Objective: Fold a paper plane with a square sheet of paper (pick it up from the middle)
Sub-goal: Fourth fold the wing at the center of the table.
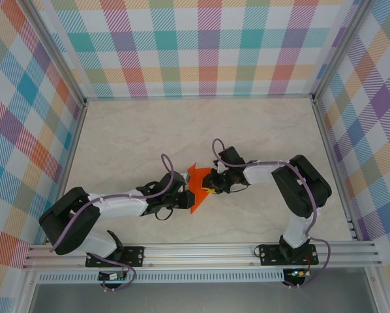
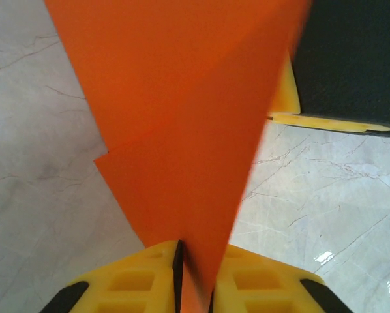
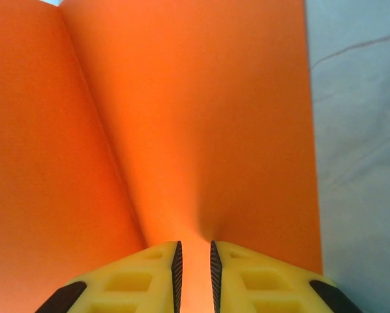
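Paper plane: we see the paper plane (image 1: 196,186) as a bright orange pointed piece, just below the centre of the top view, between the two grippers.
Shape: in the left wrist view the paper plane (image 2: 182,130) narrows downward to a point at the fingers, and a stepped edge shows at mid-left.
Left gripper: the left gripper (image 2: 195,261) is part open around the narrow end, with the paper between its yellow fingers.
Right gripper: the right gripper (image 3: 194,251) pinches the paper along a soft valley. Only a thin gap remains between the fingers, and the paper sits in it.
Step in hand: we judge that a lengthwise fold is being set while both arms are at the paper.
Method: we hold one pinch fixed as an anchor and draw the other along the crease line, so that the layers stay aligned edge to edge.
Caution: we avoid pulling the grippers apart, since tension may tear the paper or skew it.
Table: the marbled table (image 1: 260,130) lies below the paper. We cannot tell whether the paper touches it.
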